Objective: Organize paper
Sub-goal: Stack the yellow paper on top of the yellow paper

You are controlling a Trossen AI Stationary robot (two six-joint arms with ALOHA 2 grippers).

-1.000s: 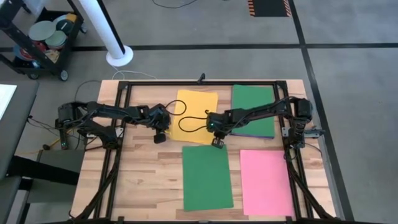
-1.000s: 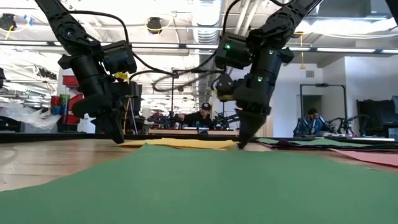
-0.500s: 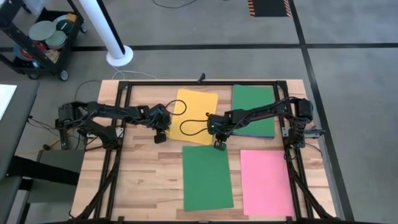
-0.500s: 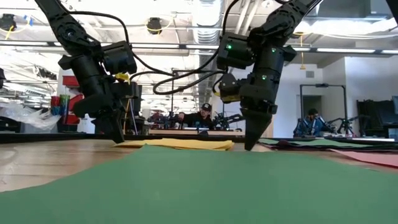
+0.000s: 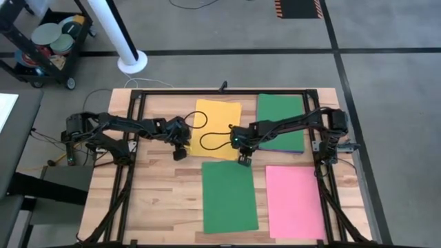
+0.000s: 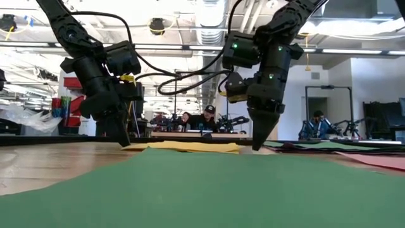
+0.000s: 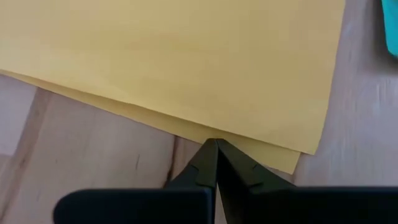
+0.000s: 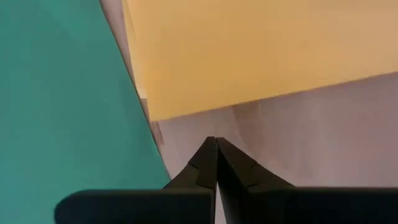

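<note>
A yellow sheet (image 5: 217, 129) lies flat at the table's far middle, on a second yellow sheet whose edge (image 7: 143, 115) peeks out. A green sheet (image 5: 229, 196) and a pink sheet (image 5: 295, 201) lie flat nearer. Another green sheet (image 5: 280, 120) lies at the far right on a purple one (image 5: 279, 150). My left gripper (image 5: 179, 153), shut, points down at the yellow pile's left edge, close to its near-left corner (image 7: 297, 167). My right gripper (image 5: 242, 160), shut, points down over bare wood (image 8: 298, 124) just right of the pile's near-right corner (image 8: 153, 117). My left gripper's shut fingertips (image 7: 216, 144) stand from above at the left edge of the lower yellow sheet (image 7: 186, 132); I cannot tell whether they touch it. My right gripper's shut fingertips (image 8: 216, 142) hang over bare wood, apart from the paper; whether they touch the table I cannot tell.
A black frame (image 5: 207, 91) runs round the table's edges. A dark cable (image 5: 210, 136) loops above the yellow pile. Bare wood (image 5: 162, 200) lies left of the near green sheet. Beyond the table stand a white post (image 5: 131, 62) and a cart (image 5: 48, 45).
My right gripper's fingertips have swung a little toward the table's right, away from the yellow pile's near-right corner, and the fingers now stand more upright. The sheets lie as before.
</note>
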